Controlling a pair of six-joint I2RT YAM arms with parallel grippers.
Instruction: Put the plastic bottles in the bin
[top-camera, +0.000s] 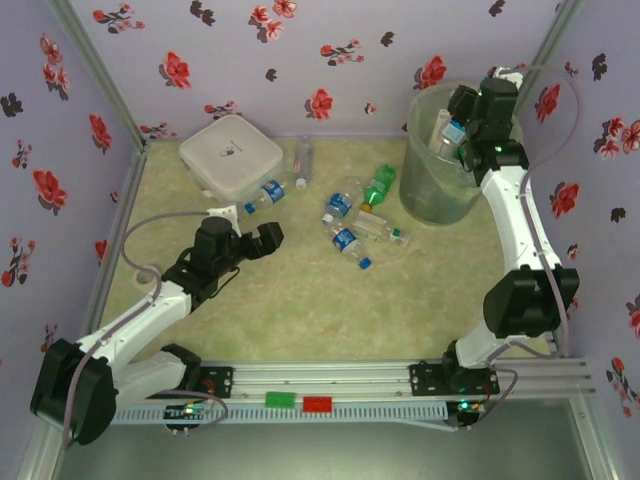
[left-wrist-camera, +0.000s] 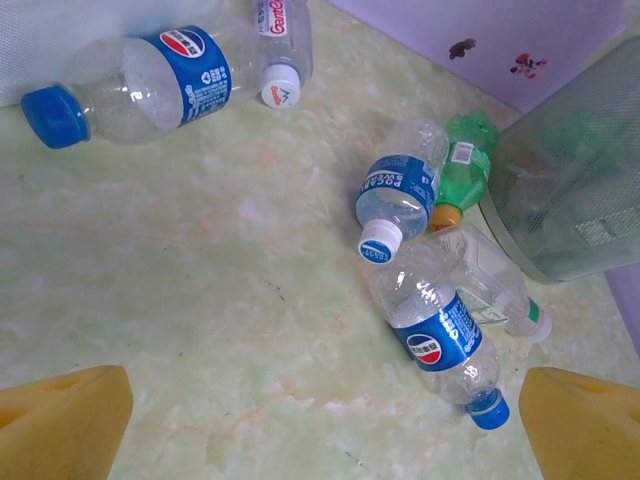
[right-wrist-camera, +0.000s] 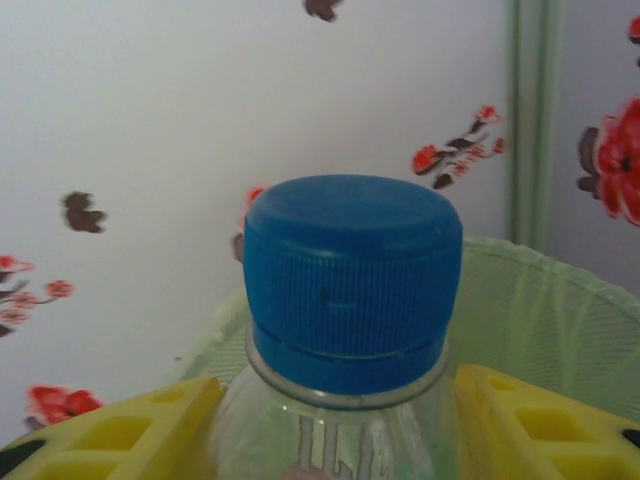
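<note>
Several plastic bottles lie on the table: a blue-label one (top-camera: 270, 192) by the white box, a clear one (top-camera: 303, 160), two blue-label ones (top-camera: 338, 205) (top-camera: 348, 243), a green one (top-camera: 378, 185) and a clear green-capped one (top-camera: 382, 228). My left gripper (top-camera: 265, 238) hovers open over bare table; in its wrist view the yellow fingertips (left-wrist-camera: 60, 425) stand wide apart, a Pepsi bottle (left-wrist-camera: 445, 335) near the right one. My right gripper (top-camera: 462, 135) is over the bin (top-camera: 440, 190), shut on a clear blue-capped bottle (right-wrist-camera: 352, 270) between its yellow fingers (right-wrist-camera: 110, 430).
A white square lidded box (top-camera: 230, 155) sits at the back left. Flowered walls close in the table on three sides. The bin's wall (left-wrist-camera: 580, 190) stands right beside the green bottle (left-wrist-camera: 465, 165) and a Pocari bottle (left-wrist-camera: 400, 190).
</note>
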